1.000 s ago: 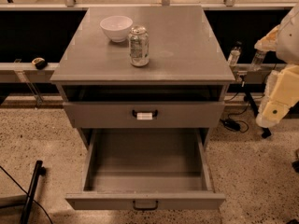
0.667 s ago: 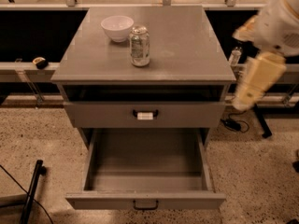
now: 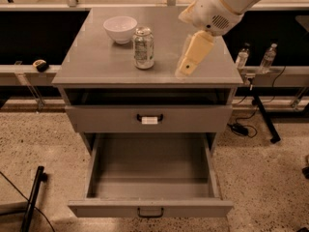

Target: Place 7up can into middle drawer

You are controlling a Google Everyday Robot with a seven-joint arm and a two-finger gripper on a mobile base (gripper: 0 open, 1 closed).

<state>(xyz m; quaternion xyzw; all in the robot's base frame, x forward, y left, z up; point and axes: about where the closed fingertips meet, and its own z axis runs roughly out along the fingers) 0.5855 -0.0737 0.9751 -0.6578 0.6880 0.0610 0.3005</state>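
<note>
1. The middle drawer (image 3: 111, 208) stands open and its tray is seen empty; opening is judged done.
2. The gripper (image 3: 192, 56) is positioned over the cabinet top (image 3: 91, 62), right of the can and apart from it. It is fully open.
3. The 7up can (image 3: 144, 48) stands upright on the cabinet top; grasping and placing remain.

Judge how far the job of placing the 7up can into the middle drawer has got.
Done: the middle drawer stands open, no can in it. In hand: the gripper hovers above the cabinet top, right of the 7up can, not touching it. Left: grasp the can, upright beside the white bowl, and lower it into the drawer.
</note>
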